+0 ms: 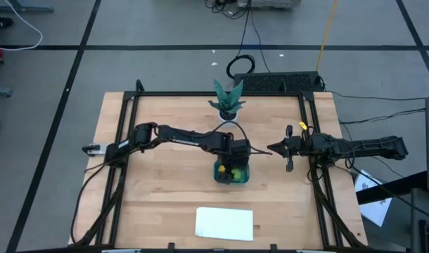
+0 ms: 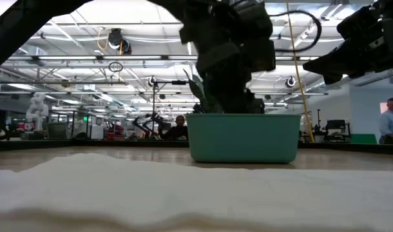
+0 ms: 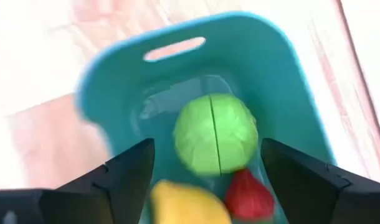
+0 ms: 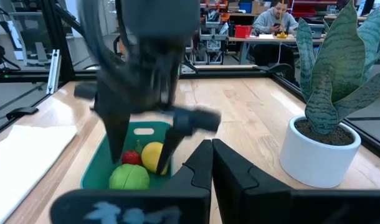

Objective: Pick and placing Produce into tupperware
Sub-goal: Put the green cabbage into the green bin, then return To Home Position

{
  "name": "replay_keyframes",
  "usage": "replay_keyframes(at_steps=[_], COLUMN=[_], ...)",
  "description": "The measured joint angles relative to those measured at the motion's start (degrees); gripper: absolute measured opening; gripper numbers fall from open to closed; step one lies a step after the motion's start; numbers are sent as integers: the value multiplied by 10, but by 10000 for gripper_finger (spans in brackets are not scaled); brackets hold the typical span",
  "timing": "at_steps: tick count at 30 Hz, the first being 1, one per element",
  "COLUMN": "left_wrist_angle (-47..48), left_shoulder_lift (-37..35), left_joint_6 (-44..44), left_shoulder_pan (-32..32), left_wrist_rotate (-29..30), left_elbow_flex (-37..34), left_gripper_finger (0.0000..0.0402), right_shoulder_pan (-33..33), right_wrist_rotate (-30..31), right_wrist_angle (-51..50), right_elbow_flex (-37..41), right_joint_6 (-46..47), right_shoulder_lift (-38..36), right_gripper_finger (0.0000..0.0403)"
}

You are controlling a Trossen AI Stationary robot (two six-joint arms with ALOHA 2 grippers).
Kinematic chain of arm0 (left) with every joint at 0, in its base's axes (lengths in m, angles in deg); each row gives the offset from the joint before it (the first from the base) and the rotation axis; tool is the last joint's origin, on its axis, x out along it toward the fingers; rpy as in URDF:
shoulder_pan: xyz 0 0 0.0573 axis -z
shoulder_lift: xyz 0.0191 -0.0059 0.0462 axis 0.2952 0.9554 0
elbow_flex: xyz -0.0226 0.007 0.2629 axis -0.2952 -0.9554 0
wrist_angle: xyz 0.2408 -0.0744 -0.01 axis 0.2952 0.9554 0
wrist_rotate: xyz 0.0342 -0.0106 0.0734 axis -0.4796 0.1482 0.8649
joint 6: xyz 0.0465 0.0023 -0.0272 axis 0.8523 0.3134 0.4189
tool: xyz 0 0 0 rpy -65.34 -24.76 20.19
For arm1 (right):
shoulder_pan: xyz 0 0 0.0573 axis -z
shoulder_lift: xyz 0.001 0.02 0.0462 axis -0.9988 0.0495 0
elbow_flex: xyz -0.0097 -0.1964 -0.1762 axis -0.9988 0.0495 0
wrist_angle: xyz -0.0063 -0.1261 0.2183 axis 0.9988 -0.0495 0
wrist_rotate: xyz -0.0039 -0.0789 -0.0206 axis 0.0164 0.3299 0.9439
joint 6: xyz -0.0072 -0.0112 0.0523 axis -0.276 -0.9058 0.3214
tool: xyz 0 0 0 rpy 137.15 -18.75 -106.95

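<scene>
The teal tupperware [image 1: 219, 171] stands near the table's middle. On its floor lie the produce: a lime green piece [image 3: 215, 134], a yellow piece [image 3: 187, 202] and a smaller red piece [image 3: 249, 196]. My left gripper [image 3: 207, 149] hangs open over the tub, pointing steeply down. Its fingers [image 4: 118, 140] reach below the rim on either side of the produce. My right gripper [image 1: 274, 149] waits shut to the tub's right, held level above the table.
A potted plant in a white pot [image 1: 227, 102] stands just beyond the tub on its far side. A flat white sheet [image 1: 224, 223] lies near the table's front edge. Black frame rails [image 1: 127, 112] run along the table's sides.
</scene>
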Motion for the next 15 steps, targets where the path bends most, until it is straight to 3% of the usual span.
replay_keyframes(at_steps=[9,12,15], left_wrist_angle=[88,90,89], left_shoulder_lift=[-4,-3,-3], left_joint_6=[-4,-5,-4], left_shoulder_pan=[4,6,8], left_wrist_rotate=[30,28,29], left_elbow_flex=[95,95,95], left_gripper_finger=[296,264,203], right_shoulder_pan=[0,0,0], right_wrist_rotate=[0,0,0], right_wrist_angle=[0,0,0], right_elbow_flex=[0,0,0], right_joint_6=[0,0,0], right_shoulder_lift=[0,0,0], right_gripper_finger=[0,0,0])
